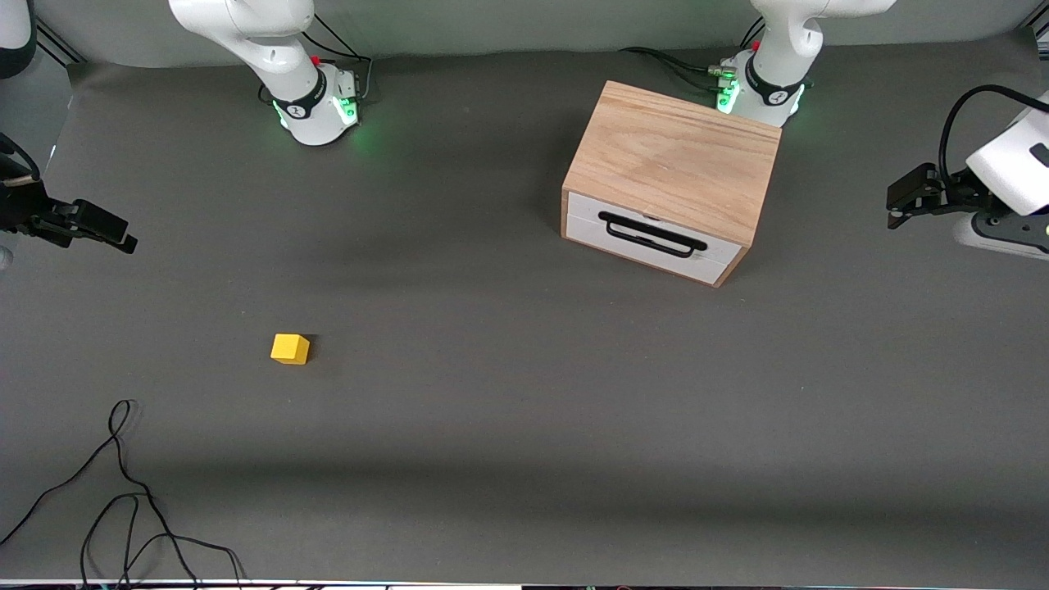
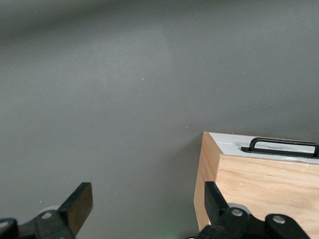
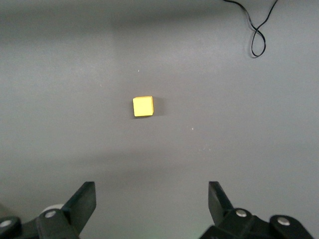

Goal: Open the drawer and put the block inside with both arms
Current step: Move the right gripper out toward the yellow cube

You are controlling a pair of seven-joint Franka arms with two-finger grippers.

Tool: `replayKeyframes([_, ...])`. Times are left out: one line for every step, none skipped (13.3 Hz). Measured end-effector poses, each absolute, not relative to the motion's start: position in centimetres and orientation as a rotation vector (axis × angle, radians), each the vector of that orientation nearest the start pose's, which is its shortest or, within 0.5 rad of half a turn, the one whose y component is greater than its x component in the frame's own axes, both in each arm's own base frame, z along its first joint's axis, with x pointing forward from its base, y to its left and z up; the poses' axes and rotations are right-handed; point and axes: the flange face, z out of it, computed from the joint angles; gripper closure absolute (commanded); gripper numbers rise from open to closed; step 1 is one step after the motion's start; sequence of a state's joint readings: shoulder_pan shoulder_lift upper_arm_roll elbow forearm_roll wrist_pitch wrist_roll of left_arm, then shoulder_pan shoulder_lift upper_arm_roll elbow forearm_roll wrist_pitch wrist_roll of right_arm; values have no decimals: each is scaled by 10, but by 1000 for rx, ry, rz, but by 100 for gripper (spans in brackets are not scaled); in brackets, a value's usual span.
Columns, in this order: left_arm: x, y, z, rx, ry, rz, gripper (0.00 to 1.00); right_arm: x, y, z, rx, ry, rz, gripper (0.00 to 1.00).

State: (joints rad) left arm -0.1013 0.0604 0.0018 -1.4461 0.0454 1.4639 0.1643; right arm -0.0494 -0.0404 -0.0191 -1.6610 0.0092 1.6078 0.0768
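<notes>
The table (image 1: 524, 426), covered in dark grey matting, carries every item of the task. The light oak box (image 1: 676, 160) stands toward the left arm's end of the table, close to that arm's green-lit base. The drawer (image 1: 651, 238) is set in the box's face turned toward the front camera; its white front sits flush with the wood, so it appears fully closed, and its black wire handle (image 1: 651, 233) is untouched.

The left gripper (image 2: 147, 201) hangs in the air at the left arm's end of the table, beside the box and well apart from the handle. Its jaws are spread wide, with nothing between them. In the left wrist view one finger (image 2: 79, 204) shows over bare matting and the other overlaps a corner of the box.

The right gripper (image 3: 152, 201) hangs at the right arm's end of the table, jaws likewise spread and empty.

The block (image 1: 290, 348), a small yellow cube, rests on the matting nearer to the front camera than the box and toward the right arm's end, well apart from both grippers. A loose black cable (image 1: 123, 492) lies nearer still to the camera.

Judged from this layout, no step is yet done. The first move calls for the left gripper to reach the handle and close on it.
</notes>
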Motion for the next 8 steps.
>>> replayKeyframes([560, -51, 640, -3071, 401, 71, 0, 543, -36, 607, -3123, 228, 20, 0])
replayKeyframes([559, -50, 639, -3071, 400, 79, 0, 543, -36, 607, -3123, 228, 20, 0])
replayKeyframes([558, -48, 638, -3072, 395, 93, 0, 543, -36, 607, -3123, 228, 20, 0])
replayKeyframes([556, -44, 638, -3075, 385, 105, 0, 543, -36, 607, -3123, 227, 21, 0])
replayKeyframes([555, -41, 639, -3077, 375, 103, 0, 543, -35, 606, -3124, 222, 22, 0])
replayKeyframes([555, -38, 639, -3078, 369, 101, 0, 544, -31, 606, -3125, 211, 24, 0])
replayKeyframes([555, -38, 640, -3079, 367, 100, 0, 544, -27, 605, -3126, 199, 27, 0])
replayKeyframes([555, -38, 640, -3079, 367, 98, 0, 545, -24, 604, -3127, 189, 30, 0])
